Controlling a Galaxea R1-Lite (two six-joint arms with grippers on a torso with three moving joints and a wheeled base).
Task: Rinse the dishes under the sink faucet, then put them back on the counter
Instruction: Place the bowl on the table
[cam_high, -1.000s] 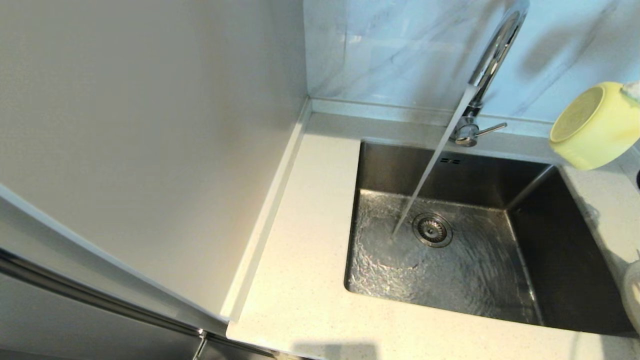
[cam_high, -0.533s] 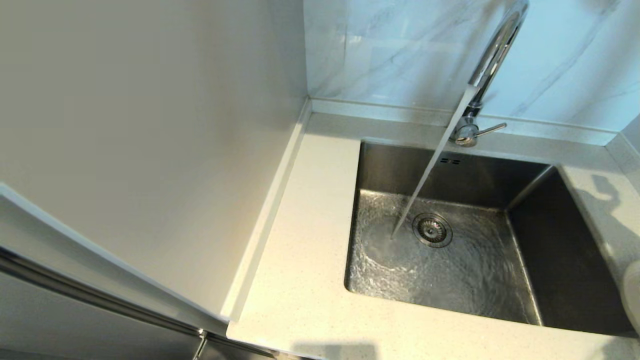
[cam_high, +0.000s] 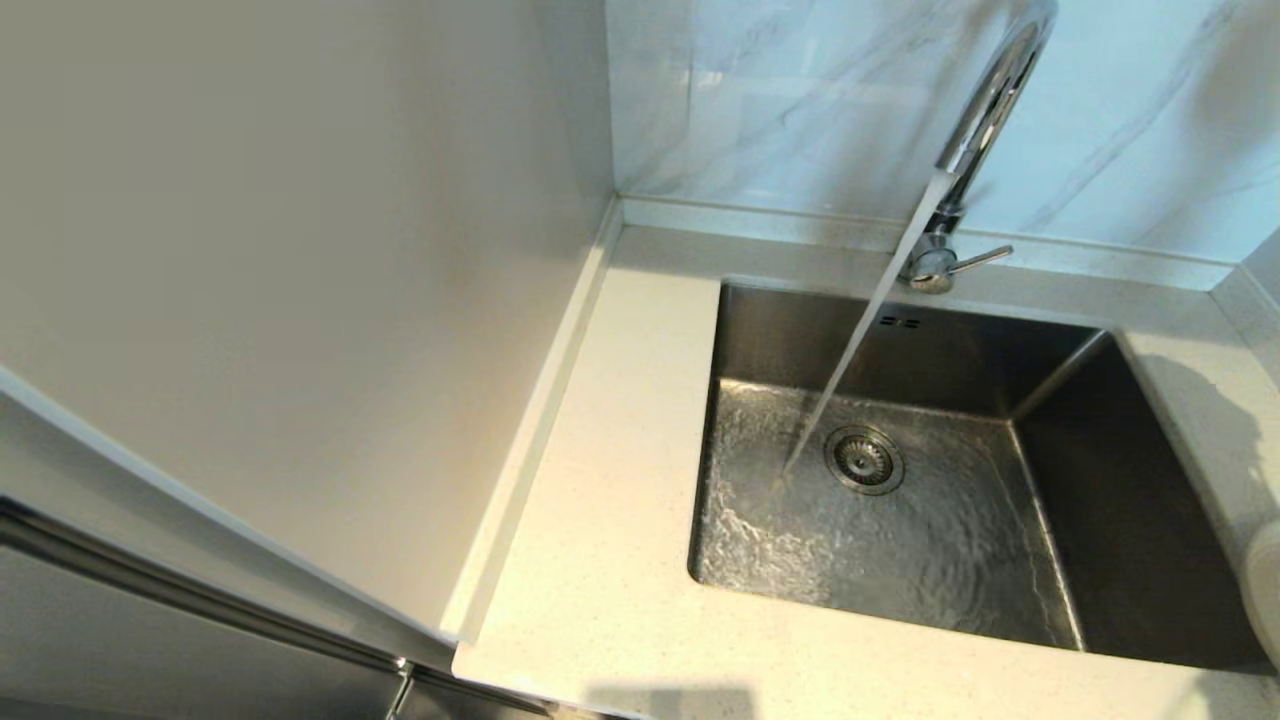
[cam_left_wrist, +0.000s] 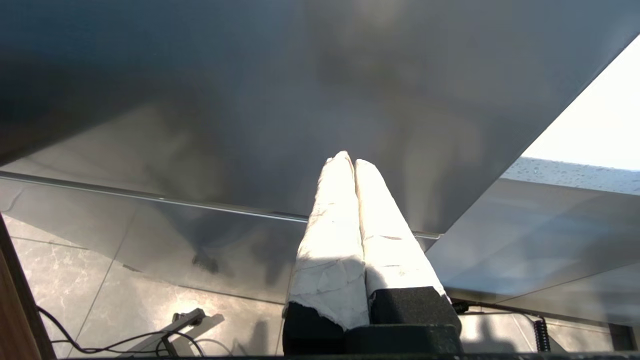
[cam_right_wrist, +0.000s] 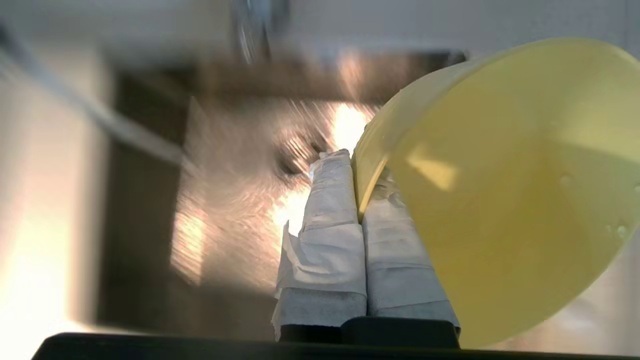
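The bowl (cam_right_wrist: 500, 190), pale yellow and beaded with a few water drops, fills the right half of my right wrist view, its rim pinched between the tape-wrapped fingers (cam_right_wrist: 330, 210) of the right gripper (cam_right_wrist: 356, 172), which I read as clamped on it. Behind the bowl in that view I can make out the blurred, shiny sink floor. In my head view neither the bowl nor the right gripper shows; I only see a shadow on the counter (cam_high: 600, 560) at the right edge of the frame. The sink (cam_high: 900, 520) sits in the centre right of the head view, and water (cam_high: 850, 350) runs in a slanting stream from the sink faucet (cam_high: 985, 110) at the upper right, landing just left of the drain strainer (cam_high: 864, 460) and rippling across the basin floor. The faucet's side lever (cam_high: 980, 258) points right from its base. A pale rounded edge shows at the lower right border, and I cannot tell what it is. My left gripper (cam_left_wrist: 352, 162) is parked low, away from the sink, facing a dark cabinet panel (cam_left_wrist: 250, 100), its wrapped fingers pressed together on nothing.
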